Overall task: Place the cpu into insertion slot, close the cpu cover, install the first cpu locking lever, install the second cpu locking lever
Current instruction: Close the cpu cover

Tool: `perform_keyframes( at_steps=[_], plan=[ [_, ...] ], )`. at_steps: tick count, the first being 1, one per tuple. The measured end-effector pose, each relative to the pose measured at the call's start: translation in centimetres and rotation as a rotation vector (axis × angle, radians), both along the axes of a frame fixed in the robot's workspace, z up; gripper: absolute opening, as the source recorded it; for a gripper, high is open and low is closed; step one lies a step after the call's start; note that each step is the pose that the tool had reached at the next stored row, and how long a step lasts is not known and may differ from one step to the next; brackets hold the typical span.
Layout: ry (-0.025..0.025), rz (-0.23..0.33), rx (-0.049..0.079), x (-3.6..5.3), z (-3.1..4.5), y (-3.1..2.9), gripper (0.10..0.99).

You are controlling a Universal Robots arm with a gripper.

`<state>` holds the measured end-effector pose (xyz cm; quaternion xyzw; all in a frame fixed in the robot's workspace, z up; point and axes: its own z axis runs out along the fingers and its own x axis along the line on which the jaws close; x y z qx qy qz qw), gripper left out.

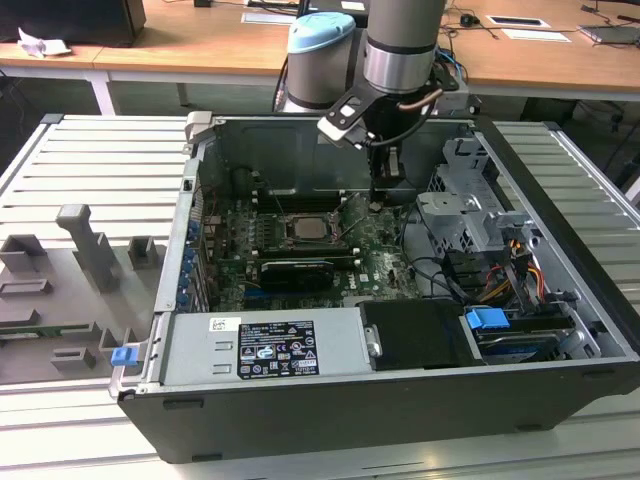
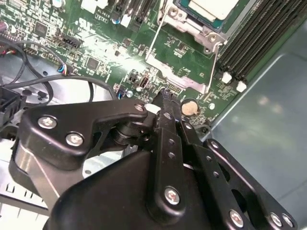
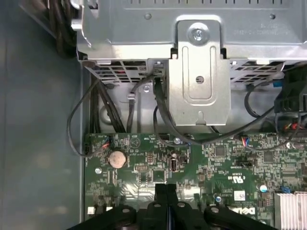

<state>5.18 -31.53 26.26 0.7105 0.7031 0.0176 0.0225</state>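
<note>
Silver-beige cpu (image 1: 307, 226) lies flat in the grey-rimmed insertion slot (image 1: 288, 232), black jaws pressed together nearby.

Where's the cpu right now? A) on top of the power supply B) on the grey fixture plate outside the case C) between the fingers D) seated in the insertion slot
D: the cpu shows its pale top inside the metal rim of the insertion slot in the second wrist view, and the fingers are shut with nothing between them.

There is 1 open computer (image 1: 400, 400), 1 robot arm (image 1: 402, 45), 1 chip (image 1: 308, 227), 1 round battery (image 3: 116, 159) and 2 thin wire levers (image 2: 155, 36).
</note>
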Motion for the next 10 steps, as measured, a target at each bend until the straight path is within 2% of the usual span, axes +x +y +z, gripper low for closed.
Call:
perform_keyframes(
  at_steps=[2, 4, 10],
  plan=[
    [0.0008, 0.000, 0.000, 0.01, -0.49, -0.08, 0.106],
    [0.0047, 0.000, 0.000, 0.01, -1.03, -0.30, 0.106],
    [0.0055, 0.003, 0.000, -0.18, -1.14, -0.31, 0.106]
  ],
)
